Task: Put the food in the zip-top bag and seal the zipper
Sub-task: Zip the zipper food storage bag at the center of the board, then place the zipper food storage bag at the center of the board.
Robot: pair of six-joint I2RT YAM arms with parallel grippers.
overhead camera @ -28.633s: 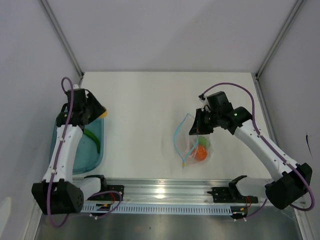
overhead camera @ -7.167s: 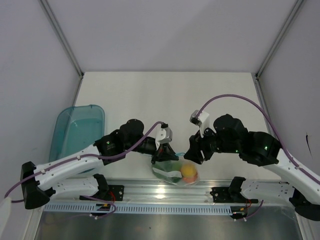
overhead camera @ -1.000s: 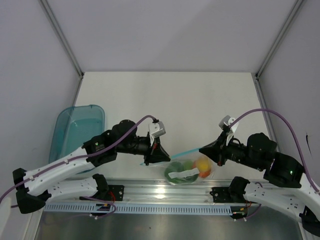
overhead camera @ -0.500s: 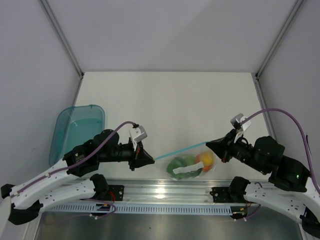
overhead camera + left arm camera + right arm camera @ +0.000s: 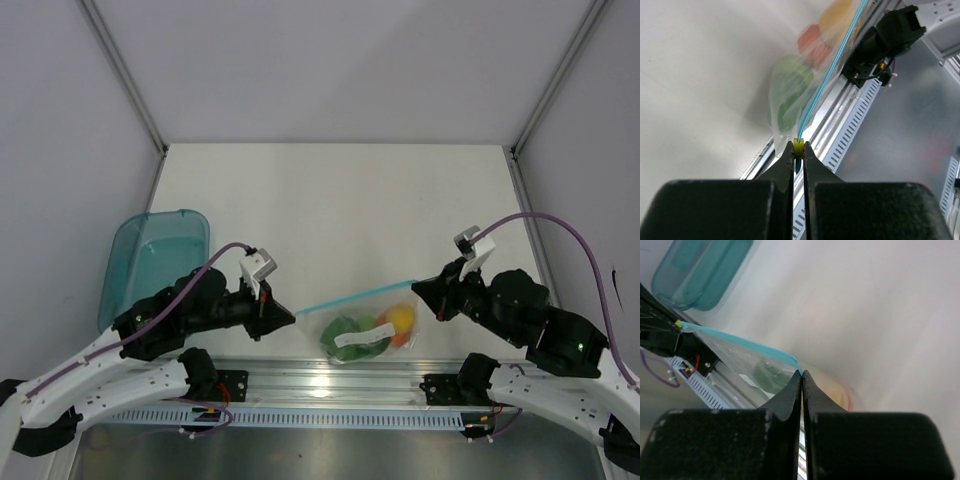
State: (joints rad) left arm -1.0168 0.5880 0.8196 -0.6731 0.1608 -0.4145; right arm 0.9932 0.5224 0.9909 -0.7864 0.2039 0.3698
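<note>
Left fingers (image 5: 784, 165) are pressed fully together on the yellow-tipped end of the zipper (image 5: 350, 297). Right fingers (image 5: 791, 392) are likewise pinched closed on its opposite end, so the light blue strip runs straight between the two. The zip-top bag (image 5: 362, 338) hangs from that strip, in the air over the near edge of the bench (image 5: 330, 200), with the food (image 5: 345, 330) inside: green pieces toward the left arm, an orange-yellow fruit (image 5: 401, 318) toward the right arm.
</note>
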